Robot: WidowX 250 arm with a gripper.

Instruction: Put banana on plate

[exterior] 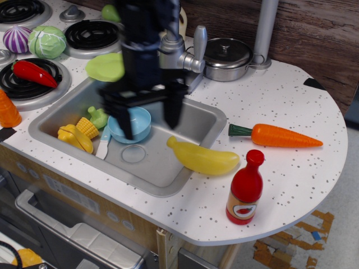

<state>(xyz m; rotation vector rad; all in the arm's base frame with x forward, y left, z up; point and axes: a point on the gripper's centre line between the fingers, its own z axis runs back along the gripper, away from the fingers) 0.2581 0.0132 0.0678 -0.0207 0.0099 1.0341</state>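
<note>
The yellow banana [203,157] lies on the sink's right front rim, half over the basin. The lime-green plate [104,67] sits on the counter behind the sink, partly hidden by my arm. My gripper [147,119] hangs over the middle of the sink, blurred by motion. Its two fingers [171,115] are spread wide and hold nothing. It is just left of and above the banana's left tip.
In the sink [190,120] are a light-blue bowl [134,123], a corn cob [87,127], a yellow ridged piece [74,138] and a drain ring [133,153]. A carrot [277,135] and a red ketchup bottle [245,189] lie right. The faucet [179,50] and a pot [227,58] stand behind.
</note>
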